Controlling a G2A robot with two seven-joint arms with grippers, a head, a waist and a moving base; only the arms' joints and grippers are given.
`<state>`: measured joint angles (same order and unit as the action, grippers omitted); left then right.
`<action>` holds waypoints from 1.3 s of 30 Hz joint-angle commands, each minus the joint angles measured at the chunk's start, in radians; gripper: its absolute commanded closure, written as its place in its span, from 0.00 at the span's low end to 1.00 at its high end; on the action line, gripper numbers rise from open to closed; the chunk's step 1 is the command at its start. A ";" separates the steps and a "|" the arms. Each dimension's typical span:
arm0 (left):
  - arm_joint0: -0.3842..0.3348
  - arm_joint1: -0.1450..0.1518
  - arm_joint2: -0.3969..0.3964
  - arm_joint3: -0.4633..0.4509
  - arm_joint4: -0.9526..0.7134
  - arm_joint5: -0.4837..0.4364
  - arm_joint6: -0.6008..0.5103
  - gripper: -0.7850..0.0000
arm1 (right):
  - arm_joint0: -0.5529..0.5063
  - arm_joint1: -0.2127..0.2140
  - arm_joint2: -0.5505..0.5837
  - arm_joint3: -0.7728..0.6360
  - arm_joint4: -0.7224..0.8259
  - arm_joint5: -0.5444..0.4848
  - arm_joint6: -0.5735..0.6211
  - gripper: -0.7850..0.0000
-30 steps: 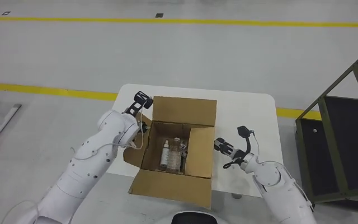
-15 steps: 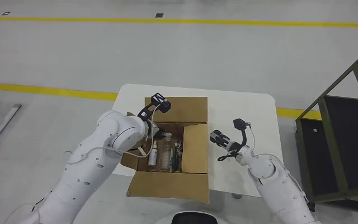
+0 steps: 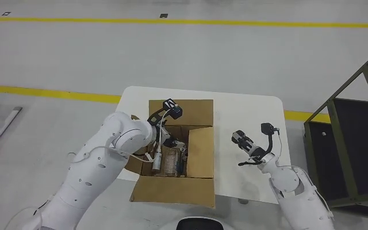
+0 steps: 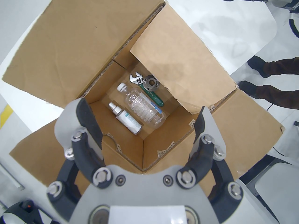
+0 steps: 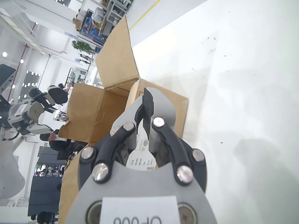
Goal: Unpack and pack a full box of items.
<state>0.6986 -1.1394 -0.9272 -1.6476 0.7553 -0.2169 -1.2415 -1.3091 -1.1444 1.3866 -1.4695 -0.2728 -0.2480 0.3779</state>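
Observation:
An open cardboard box [image 3: 172,190] stands on the white table [image 3: 253,109], flaps spread. On its bottom lie a clear plastic bottle [image 4: 143,109], a small spray bottle [image 4: 127,118], a green-handled wrench [image 4: 149,92] and a round metal part [image 4: 150,83]. My left gripper [image 4: 142,109] hangs open above the box opening, over the bottles, holding nothing; in the top view the left gripper [image 3: 166,139] is over the box, near its middle. My right gripper [image 5: 147,95] is shut and empty, beside the box's right wall [image 5: 163,99]; from above the right gripper [image 3: 237,138] sits right of the box.
The box's right flap [image 3: 201,152] leans inward over the opening. Bare table lies right of and beyond the box. A dark metal rack [image 3: 339,144] stands on the floor past the table's right edge.
My left arm swung from the box's left flap to above the opening. The box shifted slightly left. The right gripper neared the right flap, then drew back to the right.

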 commanded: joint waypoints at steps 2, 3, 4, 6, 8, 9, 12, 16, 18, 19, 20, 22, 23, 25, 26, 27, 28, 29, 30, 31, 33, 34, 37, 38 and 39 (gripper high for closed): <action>0.000 0.000 0.000 0.000 0.000 0.000 0.000 0.00 | -0.009 0.002 0.009 -0.019 0.001 0.009 0.014 1.00; 0.000 0.000 0.000 0.000 0.000 0.000 0.000 0.00 | -0.008 0.002 0.009 -0.021 0.002 0.014 0.026 1.00; 0.000 0.000 0.000 0.000 0.000 0.000 0.000 0.00 | -0.005 0.003 0.011 -0.022 0.000 0.019 0.035 1.00; 0.000 0.000 0.000 0.000 0.000 0.000 0.000 0.00 | 0.000 0.004 0.010 -0.020 -0.012 0.022 0.047 1.00; 0.021 -0.002 0.013 0.002 -0.025 -0.024 0.030 0.00 | 0.004 0.003 0.007 -0.016 -0.008 0.025 0.051 1.00; 0.023 -0.005 0.025 0.013 -0.040 -0.034 0.032 0.00 | 0.005 0.003 0.004 -0.013 -0.007 0.024 0.054 1.00; 0.010 -0.017 0.052 0.083 -0.126 -0.045 0.044 0.00 | 0.011 0.002 -0.004 0.001 -0.005 0.025 0.071 1.00; -0.024 -0.042 0.111 0.229 -0.209 -0.052 0.060 0.00 | 0.022 0.000 -0.018 0.021 -0.005 0.027 0.082 1.00; -0.043 -0.057 0.138 0.289 -0.258 -0.063 0.062 0.00 | 0.027 0.000 -0.025 0.026 -0.017 0.034 0.089 1.00; -0.049 -0.063 0.148 0.327 -0.289 -0.066 0.061 0.00 | 0.029 0.000 -0.029 0.030 -0.024 0.041 0.094 1.00; -0.059 -0.070 0.157 0.359 -0.319 -0.070 0.059 0.00 | 0.031 0.000 -0.033 0.032 -0.033 0.052 0.098 1.00; -0.067 -0.077 0.164 0.395 -0.361 -0.077 0.051 0.00 | 0.038 -0.001 -0.043 0.034 -0.055 0.078 0.105 1.00; -0.067 -0.077 0.164 0.395 -0.361 -0.077 0.051 0.00 | 0.038 -0.002 -0.048 0.035 -0.050 0.079 0.103 1.00; -0.067 -0.077 0.164 0.395 -0.361 -0.077 0.051 0.00 | 0.042 -0.003 -0.055 0.036 -0.064 0.086 0.106 1.00; -0.067 -0.077 0.164 0.395 -0.361 -0.077 0.051 0.00 | 0.044 -0.003 -0.059 0.034 -0.074 0.090 0.107 1.00; -0.067 -0.077 0.164 0.395 -0.361 -0.077 0.051 0.00 | 0.045 -0.003 -0.063 0.032 -0.075 0.092 0.108 1.00; -0.067 -0.077 0.164 0.395 -0.361 -0.077 0.051 0.00 | 0.046 -0.004 -0.068 0.032 -0.079 0.095 0.109 1.00; -0.067 -0.077 0.164 0.395 -0.361 -0.077 0.051 0.00 | 0.049 -0.004 -0.075 0.034 -0.088 0.098 0.115 1.00; -0.067 -0.077 0.164 0.395 -0.361 -0.077 0.051 0.00 | 0.053 -0.005 -0.082 0.036 -0.096 0.101 0.120 1.00; -0.067 -0.077 0.164 0.395 -0.361 -0.077 0.051 0.00 | 0.058 -0.006 -0.091 0.041 -0.104 0.105 0.124 1.00; -0.067 -0.077 0.164 0.395 -0.361 -0.077 0.051 0.00 | 0.068 -0.010 -0.109 0.052 -0.104 0.102 0.126 1.00; -0.067 -0.077 0.164 0.395 -0.361 -0.077 0.051 0.00 | 0.075 -0.012 -0.118 0.059 -0.106 0.100 0.126 1.00; -0.035 -0.079 0.163 0.427 -0.423 -0.079 0.072 0.00 | 0.093 -0.016 -0.137 0.080 -0.110 0.094 0.119 1.00; -0.033 -0.082 0.164 0.440 -0.453 -0.083 0.075 0.00 | 0.098 -0.018 -0.143 0.088 -0.108 0.090 0.117 1.00; -0.030 -0.086 0.166 0.467 -0.481 -0.082 0.079 0.00 | 0.104 -0.019 -0.150 0.096 -0.109 0.087 0.120 1.00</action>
<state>0.6654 -1.2211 -0.7637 -1.2116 0.3163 -0.2995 -1.1657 -1.2115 -1.1623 1.2434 -1.3825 -0.3821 -0.1573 0.4960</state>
